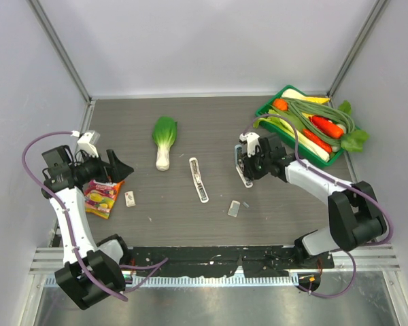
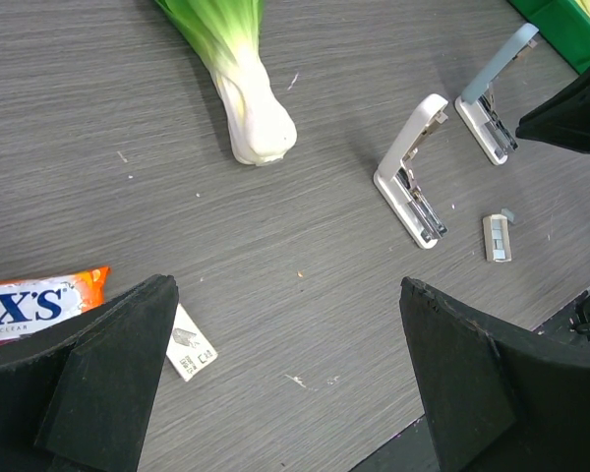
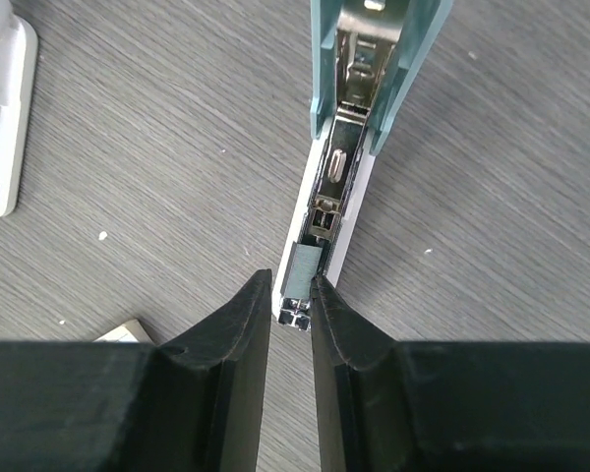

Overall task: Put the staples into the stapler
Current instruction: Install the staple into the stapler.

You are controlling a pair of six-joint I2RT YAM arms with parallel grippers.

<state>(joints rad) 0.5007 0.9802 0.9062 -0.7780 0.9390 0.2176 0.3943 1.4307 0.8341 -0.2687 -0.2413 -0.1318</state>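
The white stapler (image 1: pixel 198 179) stands opened upright at the table's middle, and also shows in the left wrist view (image 2: pixel 410 172). A small whitish printed staple box (image 1: pixel 130 198) lies at the left (image 2: pixel 190 344). A pale blue-grey stapler (image 1: pixel 243 170) lies open under my right gripper (image 1: pixel 248 166). In the right wrist view the gripper (image 3: pixel 292 285) is closed to a narrow gap on a grey staple strip (image 3: pixel 305 267) in that stapler's channel (image 3: pixel 336 167). My left gripper (image 1: pixel 122 166) is wide open and empty above the table (image 2: pixel 287 295).
A toy bok choy (image 1: pixel 164 139) lies behind the white stapler. A candy bag (image 1: pixel 102 197) sits under the left arm. A small grey-white box (image 1: pixel 234 208) lies in front of the right gripper. A green tray (image 1: pixel 266 107) of toy vegetables stands at the back right.
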